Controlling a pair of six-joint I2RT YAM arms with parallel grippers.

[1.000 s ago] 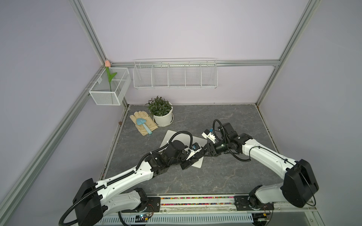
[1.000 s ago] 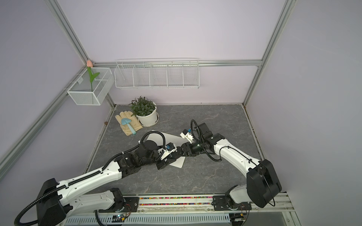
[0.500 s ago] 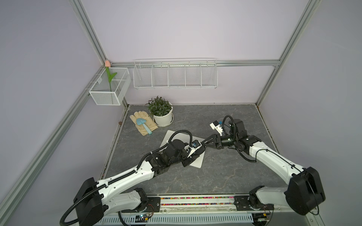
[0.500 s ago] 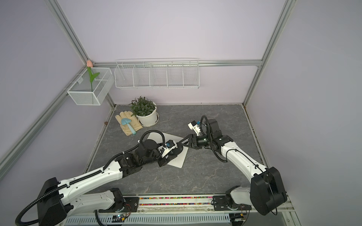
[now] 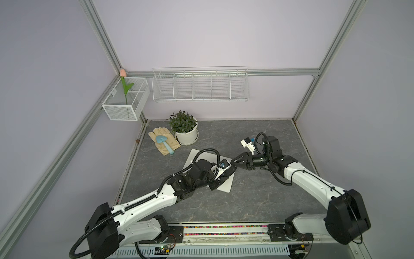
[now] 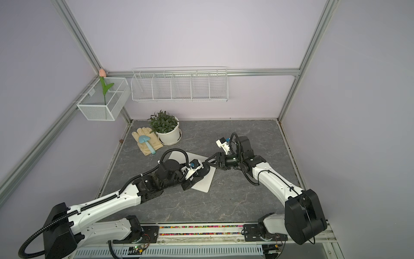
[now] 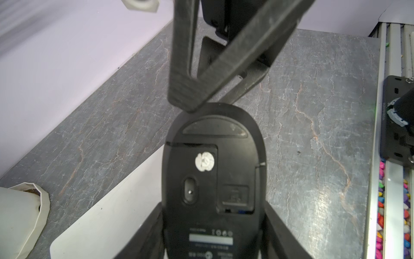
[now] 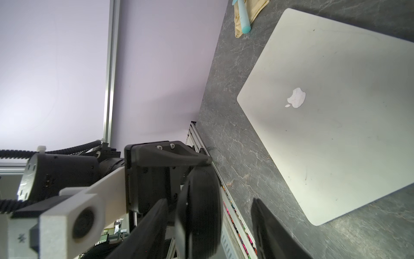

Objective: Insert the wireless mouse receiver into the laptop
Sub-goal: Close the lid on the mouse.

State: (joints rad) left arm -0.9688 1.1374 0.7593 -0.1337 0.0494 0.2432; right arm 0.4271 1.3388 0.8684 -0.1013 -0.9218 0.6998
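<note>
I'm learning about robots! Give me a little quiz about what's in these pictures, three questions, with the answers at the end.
1. True or false: the laptop has its lid shut.
2. Pick one: what lies on top of the gloves? A) a blue trowel B) a banana C) a spoon
3. Fill the gap: the left gripper is holding a black ____, with its underside facing the wrist camera.

Key
1. True.
2. A.
3. mouse.
</note>
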